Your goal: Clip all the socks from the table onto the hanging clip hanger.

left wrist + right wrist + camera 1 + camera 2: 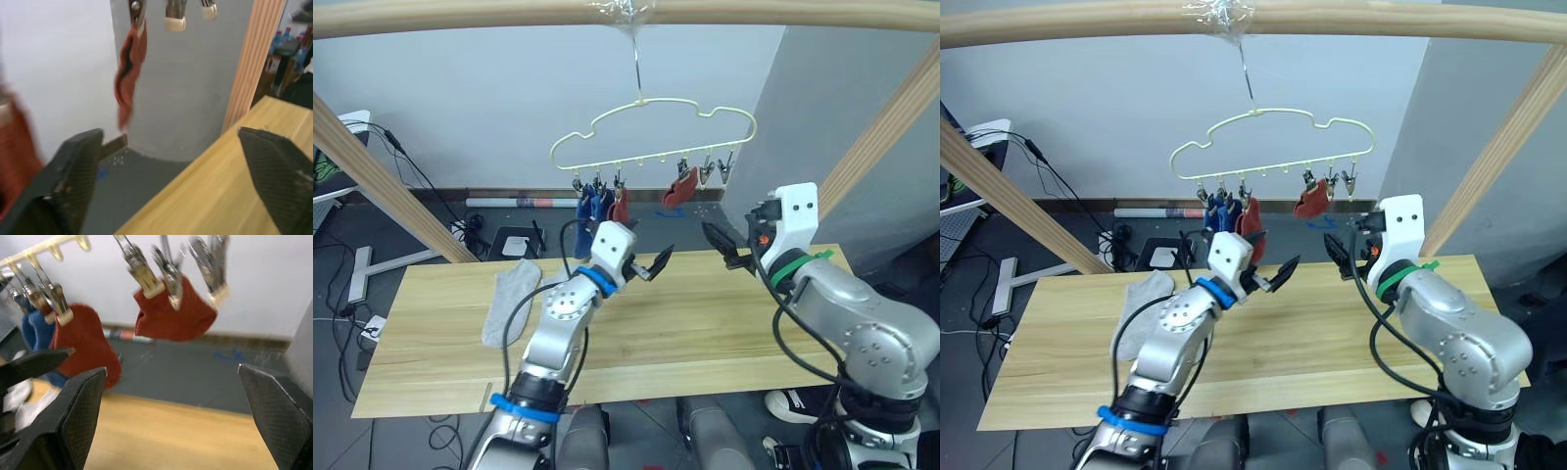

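Note:
The pale-yellow clip hanger (656,122) hangs from the top beam over the table's far edge. Two blue socks (590,208) and a rust red sock (620,206) hang from its left clips; another red sock (681,188) hangs right of the middle. The two clips at the right end (717,168) hold nothing. A light grey sock (509,302) lies on the table (705,323) at the left. My left gripper (646,259) is open and empty, below the left red sock. My right gripper (724,250) is open and empty, below the right-hand clips. The right wrist view shows both red socks (178,313).
A thick wooden beam (626,12) runs across the top, with slanted wooden posts at the left (382,176) and right (881,137). Cables and a white stand lie on the floor beyond the table's left end.

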Action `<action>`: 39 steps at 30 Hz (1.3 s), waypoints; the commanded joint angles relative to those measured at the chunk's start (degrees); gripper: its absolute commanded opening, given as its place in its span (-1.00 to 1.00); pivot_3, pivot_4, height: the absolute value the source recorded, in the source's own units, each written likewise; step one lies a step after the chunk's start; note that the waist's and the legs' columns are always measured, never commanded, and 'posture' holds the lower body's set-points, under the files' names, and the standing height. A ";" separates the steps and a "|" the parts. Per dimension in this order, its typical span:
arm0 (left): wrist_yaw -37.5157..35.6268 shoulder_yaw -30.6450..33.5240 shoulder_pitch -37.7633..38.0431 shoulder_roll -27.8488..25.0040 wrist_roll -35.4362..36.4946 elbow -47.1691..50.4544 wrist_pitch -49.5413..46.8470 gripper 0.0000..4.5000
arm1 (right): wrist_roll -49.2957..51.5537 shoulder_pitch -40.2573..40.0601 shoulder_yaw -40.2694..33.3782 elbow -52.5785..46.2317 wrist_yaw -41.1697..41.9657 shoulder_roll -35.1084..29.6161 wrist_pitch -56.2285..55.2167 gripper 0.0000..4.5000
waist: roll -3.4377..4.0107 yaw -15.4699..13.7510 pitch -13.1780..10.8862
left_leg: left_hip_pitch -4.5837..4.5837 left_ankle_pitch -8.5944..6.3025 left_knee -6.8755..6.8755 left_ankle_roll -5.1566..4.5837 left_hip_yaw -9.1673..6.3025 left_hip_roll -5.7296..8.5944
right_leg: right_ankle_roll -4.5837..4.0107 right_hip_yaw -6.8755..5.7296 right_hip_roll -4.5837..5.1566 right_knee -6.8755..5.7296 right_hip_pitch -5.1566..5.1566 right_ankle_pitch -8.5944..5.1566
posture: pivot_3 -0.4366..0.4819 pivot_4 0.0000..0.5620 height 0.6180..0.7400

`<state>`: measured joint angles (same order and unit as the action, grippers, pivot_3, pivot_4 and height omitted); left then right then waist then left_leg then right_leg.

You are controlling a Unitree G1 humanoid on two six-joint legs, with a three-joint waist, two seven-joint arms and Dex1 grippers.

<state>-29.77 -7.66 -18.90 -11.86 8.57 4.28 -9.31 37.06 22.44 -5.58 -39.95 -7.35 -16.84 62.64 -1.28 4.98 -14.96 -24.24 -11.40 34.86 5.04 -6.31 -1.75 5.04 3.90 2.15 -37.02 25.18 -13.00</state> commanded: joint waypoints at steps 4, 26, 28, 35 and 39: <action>-4.45 6.13 1.85 -7.73 6.16 12.02 -5.49 1.00 | -13.18 -0.46 7.66 2.14 1.78 0.02 -15.84 0.75 | -0.01 -0.31 0.00 | 0.00 0.00 0.02 0.01 0.00 0.00 | 0.00 0.00 0.01 0.05 -0.02 0.00 | -0.06 -0.17 1.00; -5.56 9.07 -0.96 -13.07 10.99 18.41 -11.61 1.00 | -26.31 3.31 9.94 15.40 5.04 8.66 -28.98 -0.16 | -0.01 -1.85 -0.01 | 0.01 0.00 0.00 0.01 -0.02 -0.03 | -0.02 -0.02 0.00 0.00 -0.01 0.01 | 0.05 -0.14 1.00; -5.79 9.28 -1.34 -13.36 11.14 18.43 -11.74 1.00 | -27.47 4.38 9.75 18.53 4.72 9.54 -30.66 -0.16 | -0.01 -1.82 -0.01 | 0.02 0.00 0.00 0.01 -0.01 -0.04 | -0.02 -0.02 0.00 -0.02 0.00 0.02 | 0.05 -0.14 1.00; -5.58 9.71 -2.50 -14.06 11.91 18.85 -12.71 1.00 | -30.30 6.84 8.39 25.47 4.34 11.59 -34.89 -0.16 | 0.00 -2.00 -0.01 | 0.03 0.00 0.00 0.01 0.00 -0.03 | -0.21 -0.01 0.00 -0.03 -0.01 0.14 | 0.08 -0.13 1.00; -5.30 9.66 -2.59 -14.04 12.23 19.43 -13.23 1.00 | -31.15 8.02 7.90 27.88 4.57 12.40 -36.35 -0.16 | 0.00 -1.99 -0.01 | 0.03 0.00 -0.01 0.01 -0.01 -0.04 | -0.25 -0.02 0.00 -0.05 -0.01 0.15 | 0.08 -0.13 1.00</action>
<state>-35.45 0.95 -20.91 -25.52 19.94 20.57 -22.58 6.34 29.50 3.15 -10.91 -2.66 -4.71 28.31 -1.28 2.98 -14.96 -24.21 -11.39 34.86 5.04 -6.32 -1.79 4.79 3.87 2.14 -37.07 25.18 -12.85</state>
